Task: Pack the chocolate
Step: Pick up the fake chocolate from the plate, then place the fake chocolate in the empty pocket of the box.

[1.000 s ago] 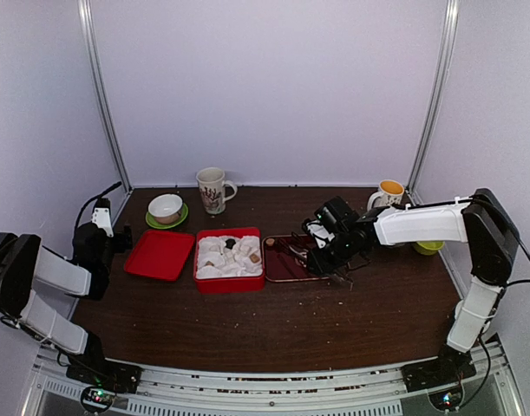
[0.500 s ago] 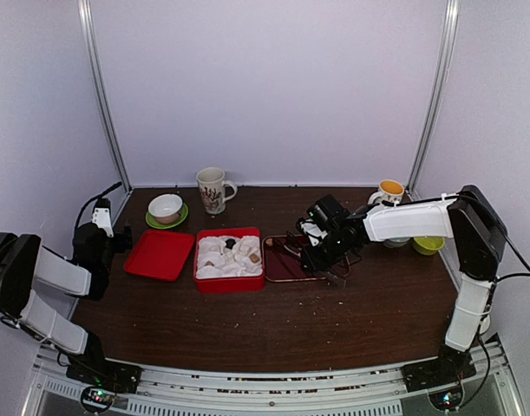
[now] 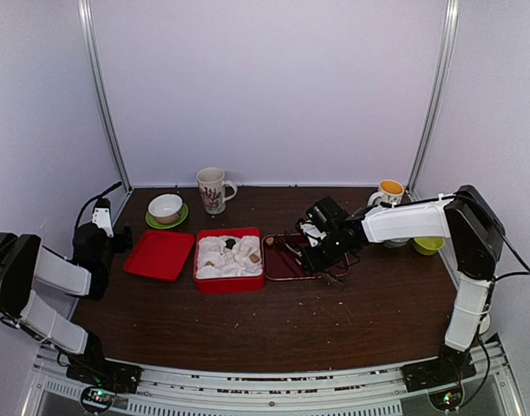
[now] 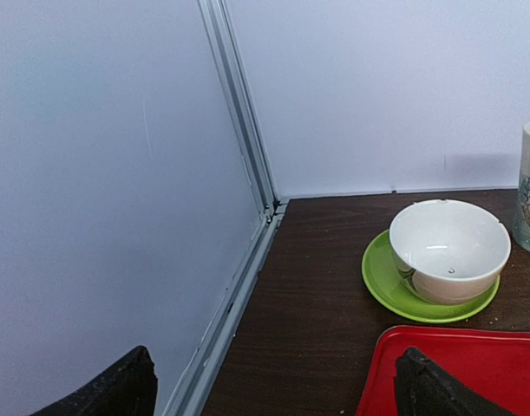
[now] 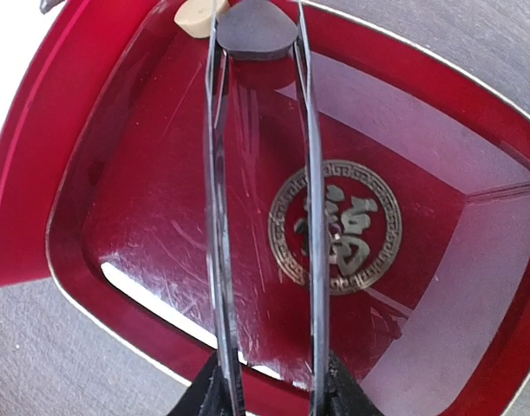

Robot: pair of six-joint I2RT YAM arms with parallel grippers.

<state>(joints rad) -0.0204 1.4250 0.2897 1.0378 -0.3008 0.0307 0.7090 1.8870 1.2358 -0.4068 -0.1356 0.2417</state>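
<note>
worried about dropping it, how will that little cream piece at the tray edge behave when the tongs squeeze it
The cream piece looks small and rounded, so it may slip or pop sideways between the thin tongs. The dark red tray looks glossy and scratched, so a nudge would probably make it slide. It is likely very light.

Lab booth (white panels, rails)

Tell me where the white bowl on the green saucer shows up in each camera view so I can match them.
Top external: white bowl at back left of the table, beside the patterned mug.
Left wrist: white bowl at right of centre, on the green saucer.
Right wrist: not in view.
Shared landmark: the flat red lid just in front of the bowl, its corner at lower right.
</note>
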